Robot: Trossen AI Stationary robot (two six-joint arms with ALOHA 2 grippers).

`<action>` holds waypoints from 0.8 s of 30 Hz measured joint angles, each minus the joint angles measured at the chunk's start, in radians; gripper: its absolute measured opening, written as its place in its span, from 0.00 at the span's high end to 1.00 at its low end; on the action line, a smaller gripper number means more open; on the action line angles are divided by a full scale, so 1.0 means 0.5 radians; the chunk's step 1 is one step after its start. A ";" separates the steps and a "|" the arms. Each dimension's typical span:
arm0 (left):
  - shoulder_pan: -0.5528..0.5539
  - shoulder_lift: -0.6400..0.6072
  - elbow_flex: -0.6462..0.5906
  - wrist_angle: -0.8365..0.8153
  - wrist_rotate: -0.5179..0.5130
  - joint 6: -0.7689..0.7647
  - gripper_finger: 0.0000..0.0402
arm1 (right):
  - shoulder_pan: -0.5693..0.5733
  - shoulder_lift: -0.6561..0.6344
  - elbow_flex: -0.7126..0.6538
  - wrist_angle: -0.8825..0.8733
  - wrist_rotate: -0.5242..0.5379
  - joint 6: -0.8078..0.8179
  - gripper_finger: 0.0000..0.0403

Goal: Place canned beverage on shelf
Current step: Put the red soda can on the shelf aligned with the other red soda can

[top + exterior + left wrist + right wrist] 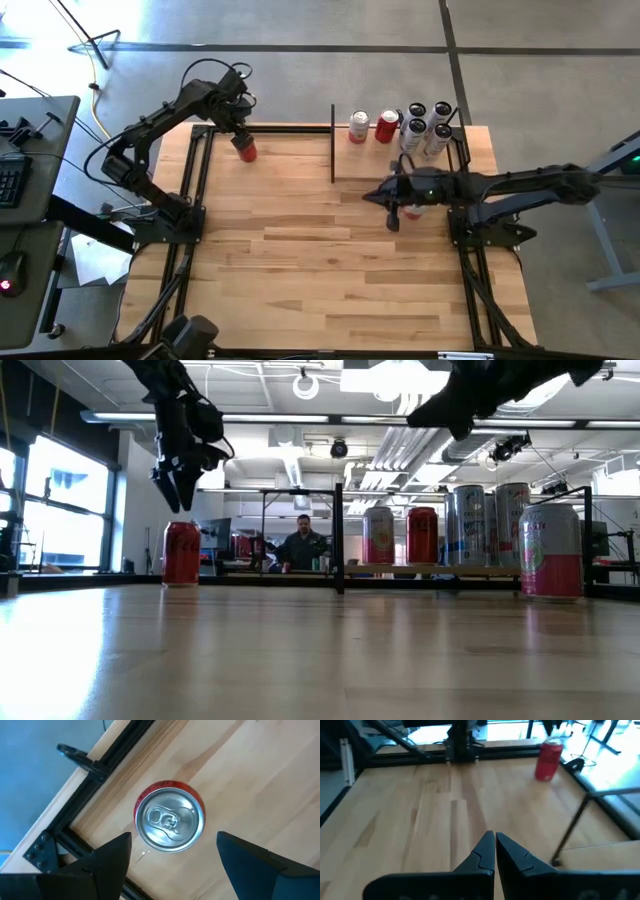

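Observation:
A red can [246, 150] stands upright on the tabletop at the far left; it also shows in the low view [181, 552] and from above in the left wrist view [170, 820]. My left gripper [180, 495] hangs open just above it, pointing down, one finger [117, 855] on each side of the can's top, apart from it. The shelf [400, 160] lies at the far right, its black upright plate [333, 145] at its left end. My right gripper [495, 845] is shut and empty, raised near the shelf's front edge [388, 200].
On the shelf stand a pink-white can [358, 127], a red can [387, 127] and several white-black cans [427, 128]. Another pink-white can [550, 550] stands on the tabletop under my right arm. Black frame rails [195, 190] run along both table sides. A person [303, 548] sits beyond the table.

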 joint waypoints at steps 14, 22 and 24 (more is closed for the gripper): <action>-0.054 0.008 -0.109 0.141 -0.040 -0.061 0.29 | 0.347 0.330 -0.142 0.362 0.666 0.117 1.00; -0.050 0.008 -0.202 0.231 -0.042 -0.062 0.29 | 0.438 0.364 -0.142 0.430 0.755 0.091 1.00; -0.049 0.008 -0.205 0.253 -0.046 -0.063 0.29 | 0.440 0.364 -0.142 0.431 0.770 0.086 1.00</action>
